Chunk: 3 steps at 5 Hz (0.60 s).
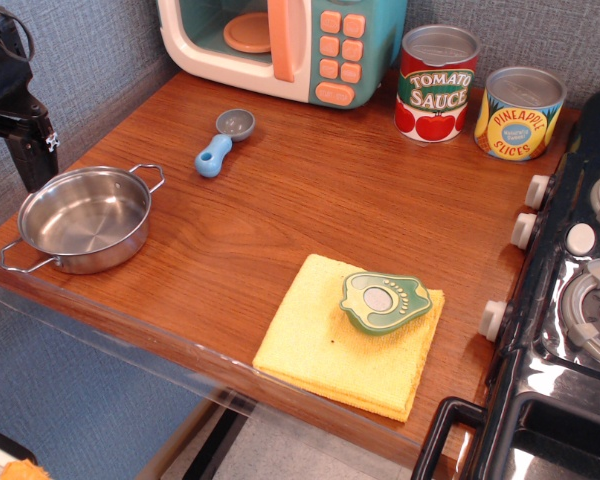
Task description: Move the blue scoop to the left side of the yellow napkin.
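The single view looks down on a brown wooden table (310, 200). The scoop (223, 142) lies in the upper left part of the frame, its grey bowl toward the top right and its light-blue handle pointing down-left; it rests flat on the table, just below the front of the toy microwave (280, 45) and apart from it. The napkin (352, 335) lies in the lower middle of the frame, near the table's front edge, turned at a slight angle. On its upper right part sits a green avocado toy (384, 301) with a grey centre, wholly on the cloth. Scoop and napkin are well apart, with bare wood between them. At the left, a steel pot (82, 218) with two handles stands empty near the table's left edge, below and to the left of the scoop. Two cans stand at the top right: the tomato can (436, 84) and, just beside it to the right, the pineapple can (519, 113). A black toy stove (570, 300) fills the right edge. The arm (15, 95) shows as a dark shape at the upper left edge, above the pot; I cannot tell how far the gripper is open, and it has hold of nothing that can be seen.
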### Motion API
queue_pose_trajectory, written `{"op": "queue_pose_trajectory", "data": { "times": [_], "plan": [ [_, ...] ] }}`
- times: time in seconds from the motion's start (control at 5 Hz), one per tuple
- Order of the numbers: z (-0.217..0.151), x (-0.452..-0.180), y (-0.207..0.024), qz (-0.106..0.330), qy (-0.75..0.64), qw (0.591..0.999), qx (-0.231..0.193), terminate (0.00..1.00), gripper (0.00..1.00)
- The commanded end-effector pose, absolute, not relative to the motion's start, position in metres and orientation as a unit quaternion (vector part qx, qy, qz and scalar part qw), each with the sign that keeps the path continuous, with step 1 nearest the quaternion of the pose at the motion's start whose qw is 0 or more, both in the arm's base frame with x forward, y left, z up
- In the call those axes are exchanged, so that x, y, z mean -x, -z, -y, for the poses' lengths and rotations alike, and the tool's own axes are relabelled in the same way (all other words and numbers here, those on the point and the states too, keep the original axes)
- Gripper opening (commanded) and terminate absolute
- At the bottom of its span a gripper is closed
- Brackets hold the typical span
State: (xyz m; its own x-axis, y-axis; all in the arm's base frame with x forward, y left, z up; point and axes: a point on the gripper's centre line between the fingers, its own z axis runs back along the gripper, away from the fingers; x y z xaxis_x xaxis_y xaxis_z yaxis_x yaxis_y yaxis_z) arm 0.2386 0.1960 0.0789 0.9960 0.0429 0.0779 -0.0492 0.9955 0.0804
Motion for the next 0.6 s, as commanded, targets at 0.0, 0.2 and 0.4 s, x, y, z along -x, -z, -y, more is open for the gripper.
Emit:
{"op": "queue_pose_trajectory", "data": {
  "times": [0.0, 0.2, 0.4],
  "plan": [
    [-0.196, -0.239, -0.079, 0.038, -0.023, 0.998, -0.041, 0.00, 1.00],
    [-0.177, -0.270, -0.084, 0.061, -0.034, 0.997, -0.020, 0.00, 1.00],
    [-0.148, -0.311, -0.097, 0.092, -0.027, 0.995, -0.014, 0.00, 1.00]
  ]
}}
